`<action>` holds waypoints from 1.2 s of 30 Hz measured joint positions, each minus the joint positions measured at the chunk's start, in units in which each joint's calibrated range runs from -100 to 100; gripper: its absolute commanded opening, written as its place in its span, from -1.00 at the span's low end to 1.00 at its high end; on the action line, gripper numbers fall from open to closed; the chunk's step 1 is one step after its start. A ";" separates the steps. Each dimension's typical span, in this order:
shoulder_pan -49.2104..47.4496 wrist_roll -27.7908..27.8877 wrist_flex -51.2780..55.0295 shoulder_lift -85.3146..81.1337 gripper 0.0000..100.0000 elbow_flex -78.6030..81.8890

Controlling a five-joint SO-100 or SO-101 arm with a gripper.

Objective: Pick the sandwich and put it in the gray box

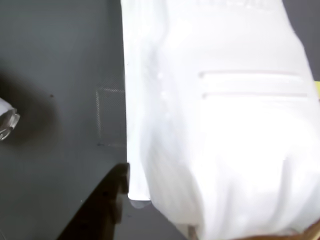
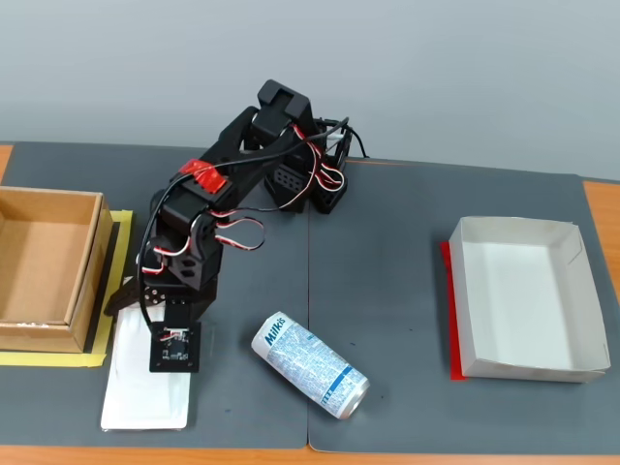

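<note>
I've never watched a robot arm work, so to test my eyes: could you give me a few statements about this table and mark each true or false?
1. The flat white plastic packet lies inside the shallow grey-white cardboard tray. False: it lies on the dark mat, under the arm's tool.
2. The blue-and-white printed can lies on its side. True.
3. The tray has something in it. False: it holds nothing.
4. The open brown cardboard box sits at the left edge of the fixed view. True.
</note>
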 measured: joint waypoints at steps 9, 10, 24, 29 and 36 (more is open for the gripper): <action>0.00 0.00 0.00 3.82 -0.12 -1.35; 0.00 0.00 0.00 3.99 -0.12 -1.35; 0.59 0.00 0.00 6.63 -0.29 -1.53; 0.59 0.00 0.00 6.63 -0.51 -1.53; 0.37 0.05 -0.26 6.37 -0.69 -2.60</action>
